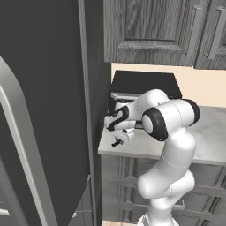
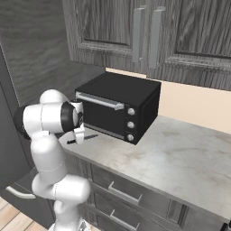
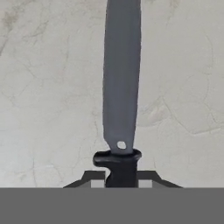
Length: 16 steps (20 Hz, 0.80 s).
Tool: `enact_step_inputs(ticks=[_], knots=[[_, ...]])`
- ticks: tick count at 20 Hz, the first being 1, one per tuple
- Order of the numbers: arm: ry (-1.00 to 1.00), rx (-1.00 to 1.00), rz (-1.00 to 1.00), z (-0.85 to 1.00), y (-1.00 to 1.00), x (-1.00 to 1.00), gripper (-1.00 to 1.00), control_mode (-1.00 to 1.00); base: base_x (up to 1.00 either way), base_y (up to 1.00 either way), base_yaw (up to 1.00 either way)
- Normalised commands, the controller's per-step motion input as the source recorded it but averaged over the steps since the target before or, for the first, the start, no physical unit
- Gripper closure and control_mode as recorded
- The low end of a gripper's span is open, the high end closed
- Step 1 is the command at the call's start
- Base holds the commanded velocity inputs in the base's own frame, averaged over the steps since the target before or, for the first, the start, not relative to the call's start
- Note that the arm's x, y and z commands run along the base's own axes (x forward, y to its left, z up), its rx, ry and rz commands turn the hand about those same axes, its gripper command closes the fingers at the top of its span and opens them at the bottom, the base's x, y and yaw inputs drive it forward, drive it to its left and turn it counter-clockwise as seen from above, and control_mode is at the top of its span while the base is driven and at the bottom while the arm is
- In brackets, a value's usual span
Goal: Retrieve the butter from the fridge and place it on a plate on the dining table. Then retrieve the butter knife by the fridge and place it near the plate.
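Note:
The butter knife (image 3: 121, 78) points its grey blade away from the hand over the pale marbled worktop (image 3: 48, 87). My gripper (image 3: 121, 181) is shut on its black handle. From the base, the gripper (image 1: 118, 140) hangs low over the worktop's left end, right beside the dark grey fridge (image 1: 44, 110). From the right side, the knife (image 2: 89, 136) sticks out of the gripper (image 2: 80, 135) towards the oven, level with the counter. Whether it rests on the stone or hovers just above, I cannot tell. The butter, the plate and the dining table are out of view.
A black countertop oven (image 2: 117, 106) stands just behind the gripper. Dark wooden wall cabinets (image 2: 149, 31) hang above it. The worktop (image 2: 176, 155) stretches to the right over drawers. The fridge's long silver handle (image 1: 17, 132) curves down the left foreground.

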Motion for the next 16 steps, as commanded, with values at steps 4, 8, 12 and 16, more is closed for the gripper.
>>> enact_step_inputs(ticks=[4, 8, 12, 16], knots=[[0.0, 0.01, 0.02, 0.02, -0.19, -0.31, 1.0, -1.0, 0.0, 0.0, 0.0], [0.0, 0.02, 0.09, 0.03, -0.19, -0.72, 1.0, -1.0, 0.0, 0.0, 0.0], [-0.06, 0.0, 0.27, 0.0, -0.25, -0.82, 1.0, -1.0, 0.0, 0.0, 0.0], [-0.04, 0.0, 0.36, 0.34, -0.08, -0.69, 1.0, -1.0, 0.0, 0.0, 0.0]])
